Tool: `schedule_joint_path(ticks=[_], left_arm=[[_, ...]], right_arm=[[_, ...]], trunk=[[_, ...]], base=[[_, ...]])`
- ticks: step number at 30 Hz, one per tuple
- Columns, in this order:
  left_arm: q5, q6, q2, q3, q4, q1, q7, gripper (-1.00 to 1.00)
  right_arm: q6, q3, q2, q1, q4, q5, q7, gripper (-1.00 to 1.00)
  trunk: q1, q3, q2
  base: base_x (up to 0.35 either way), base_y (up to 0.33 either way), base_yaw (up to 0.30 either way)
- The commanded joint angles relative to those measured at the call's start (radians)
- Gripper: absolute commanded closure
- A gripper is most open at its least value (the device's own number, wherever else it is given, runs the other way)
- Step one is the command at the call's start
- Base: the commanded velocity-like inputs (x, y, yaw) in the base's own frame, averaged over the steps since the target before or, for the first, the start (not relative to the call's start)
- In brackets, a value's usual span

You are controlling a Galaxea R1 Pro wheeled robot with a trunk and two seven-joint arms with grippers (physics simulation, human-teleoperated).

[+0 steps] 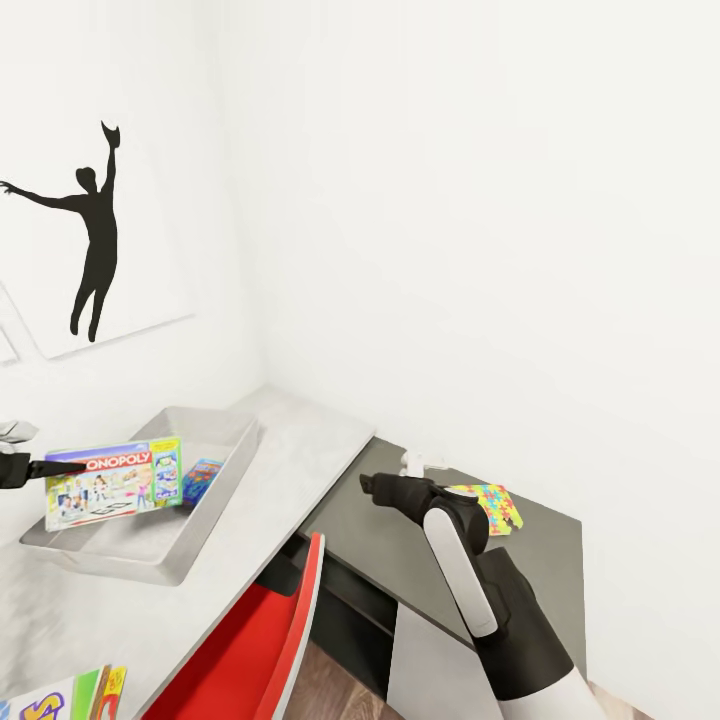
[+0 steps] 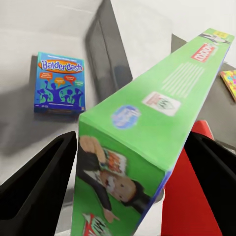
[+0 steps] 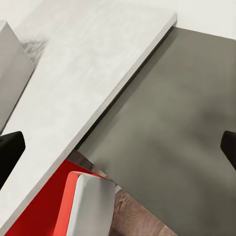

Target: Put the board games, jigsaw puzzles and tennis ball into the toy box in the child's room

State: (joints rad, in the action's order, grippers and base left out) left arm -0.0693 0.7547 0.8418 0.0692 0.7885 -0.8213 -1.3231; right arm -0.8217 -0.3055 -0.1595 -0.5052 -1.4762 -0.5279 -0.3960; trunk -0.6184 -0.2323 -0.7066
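My left gripper [image 1: 40,468] is shut on the Monopoly board game [image 1: 112,484], holding it on edge above the toy box [image 1: 225,425]. The left wrist view has the carton's green side [image 2: 147,123] between both black fingers [image 2: 39,182]. A blue Balderdash board game [image 2: 60,82] lies flat inside the toy box, also seen as a blue carton [image 1: 203,478] in the head view. One jigsaw puzzle [image 1: 495,506] rests on the dark grey shelf section, just beyond my right gripper [image 1: 373,486], which is open and holds nothing. Its fingertips [image 3: 9,153] stand wide apart.
The pale table [image 1: 300,450] runs into a wall corner and drops to the dark shelf [image 1: 540,560]. A red-and-white chair [image 1: 250,640] is tucked under the table's edge. Colourful printed items [image 1: 65,696] lie on the table at the picture's lower left, cut off.
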Motion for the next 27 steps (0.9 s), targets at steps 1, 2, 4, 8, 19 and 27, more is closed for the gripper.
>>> schedule_joint_path(ticks=[1,2,4,8,19,27], left_arm=[[-0.001,0.008,0.000,-0.001,0.001,-0.001,-0.001,1.00],[0.000,0.008,0.000,-0.001,0.003,-0.001,-0.001,1.00],[0.007,0.007,0.000,0.000,0.014,-0.001,0.000,1.00],[0.047,0.006,-0.002,0.000,0.039,-0.001,0.000,1.00],[0.080,-0.027,-0.021,-0.001,0.074,-0.001,0.000,1.00],[0.184,-0.043,-0.047,-0.002,0.098,-0.001,-0.001,1.00]], right_arm=[[-0.002,-0.001,0.000,-0.001,-0.001,-0.010,-0.010,-1.00],[-0.002,-0.001,0.000,-0.001,-0.001,-0.010,-0.010,-1.00],[-0.002,-0.001,-0.001,-0.001,0.000,-0.010,-0.010,-1.00],[-0.002,-0.001,-0.001,-0.001,0.000,-0.011,-0.010,-1.00],[-0.001,-0.001,-0.001,-0.001,0.001,-0.011,-0.010,-1.00],[0.002,-0.001,0.000,-0.001,0.001,-0.011,-0.010,-1.00]], trunk=[[0.000,-0.002,-0.001],[0.000,-0.002,-0.001],[0.000,-0.002,-0.001],[0.000,-0.002,-0.001],[0.000,-0.002,-0.001],[0.000,-0.002,-0.001]], base=[[0.000,0.000,0.000],[0.000,0.000,0.000],[0.000,0.000,0.000],[0.000,0.000,0.000],[0.000,0.000,0.000],[0.000,0.000,0.000]])
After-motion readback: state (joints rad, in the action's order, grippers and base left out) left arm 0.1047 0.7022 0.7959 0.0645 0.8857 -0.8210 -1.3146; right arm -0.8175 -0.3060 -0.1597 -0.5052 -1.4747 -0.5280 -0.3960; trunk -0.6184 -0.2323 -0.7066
